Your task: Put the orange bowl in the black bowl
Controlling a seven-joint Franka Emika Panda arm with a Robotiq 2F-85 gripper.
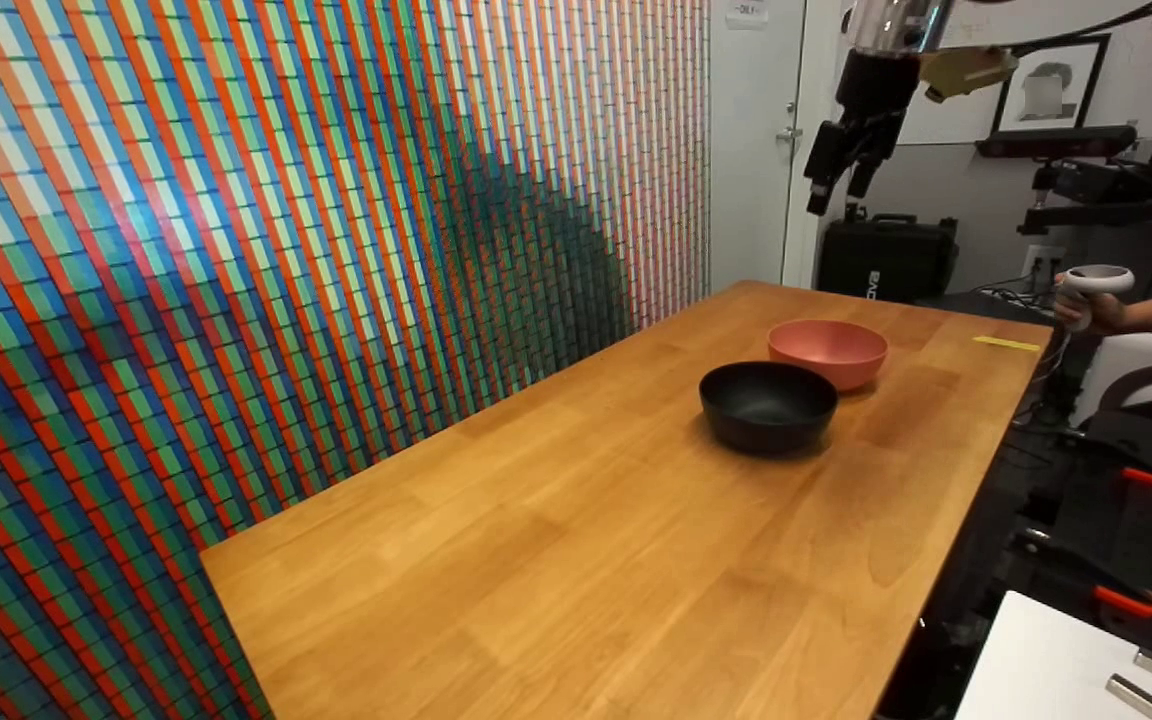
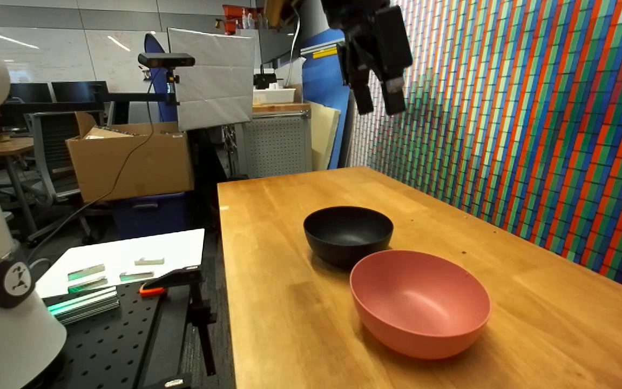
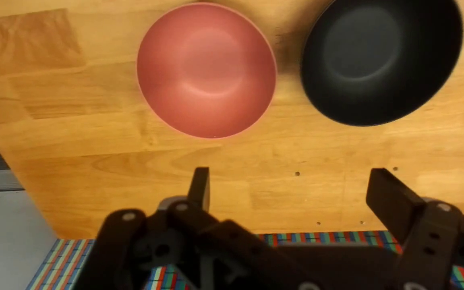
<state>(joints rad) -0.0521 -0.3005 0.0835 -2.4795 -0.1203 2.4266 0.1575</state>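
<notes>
Gripper point(image 2: 380, 105) spread, orange bowl point(image 3: 208, 70), black bowl point(image 3: 380, 60); only wrist view separates them

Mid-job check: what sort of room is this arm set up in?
Most likely a robotics lab or workshop. In an exterior view, the white robot base, a black perforated bench and a whiteboard in the background point that way.

Striped wall point(image 1: 236, 300) (glossy; pinkish glare in an exterior view), blocks of red, green, blue and white, running alongside a wooden table point(image 1: 536, 560). White door point(image 1: 756, 150) beyond, lever handle point(image 1: 789, 134). Framed picture point(image 1: 1046, 98) near the door. Elsewhere, whiteboard point(image 2: 54, 59) reflecting streaks of light; office chair point(image 2: 52, 148); cardboard box point(image 2: 138, 170) above a dark-blue bin point(image 2: 151, 217). Visible floor point(image 2: 222, 351) dark.
</notes>
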